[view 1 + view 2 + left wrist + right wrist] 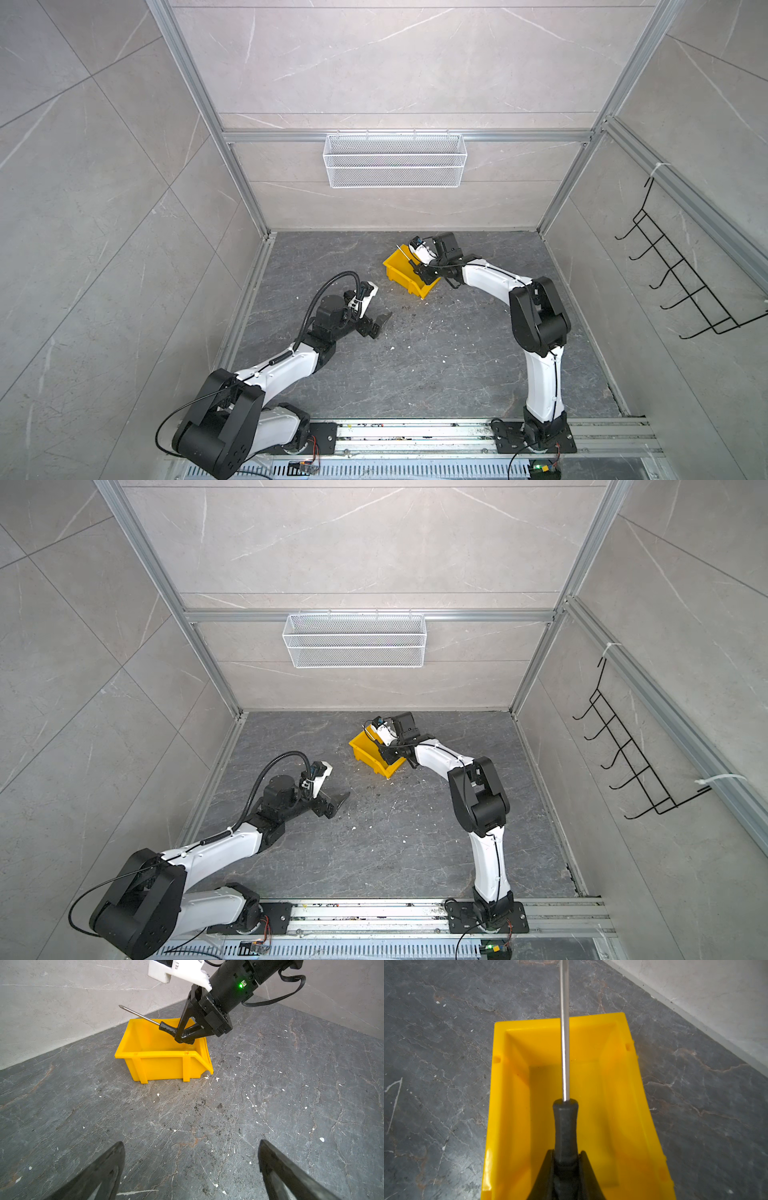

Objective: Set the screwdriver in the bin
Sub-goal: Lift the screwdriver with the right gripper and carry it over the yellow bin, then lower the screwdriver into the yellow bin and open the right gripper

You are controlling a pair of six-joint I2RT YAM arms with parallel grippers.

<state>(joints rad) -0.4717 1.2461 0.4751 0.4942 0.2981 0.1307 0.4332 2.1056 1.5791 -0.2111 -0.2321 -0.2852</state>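
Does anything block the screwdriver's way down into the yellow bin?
Nothing visible does. The right pincer holds the screwdriver by its handle above the open bin, whose inside looks empty. Only the shaft's tip reaches past the rim opposite the pincer.

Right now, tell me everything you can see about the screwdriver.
The screwdriver is slim: a black handle, plastic by its look, and a thin silver metal shaft. The right gripper is shut on the handle's rear end, holding it in the air over the open yellow bin. It runs along the bin's length, tip tilted upward past the back rim. Only the gripper touches it.
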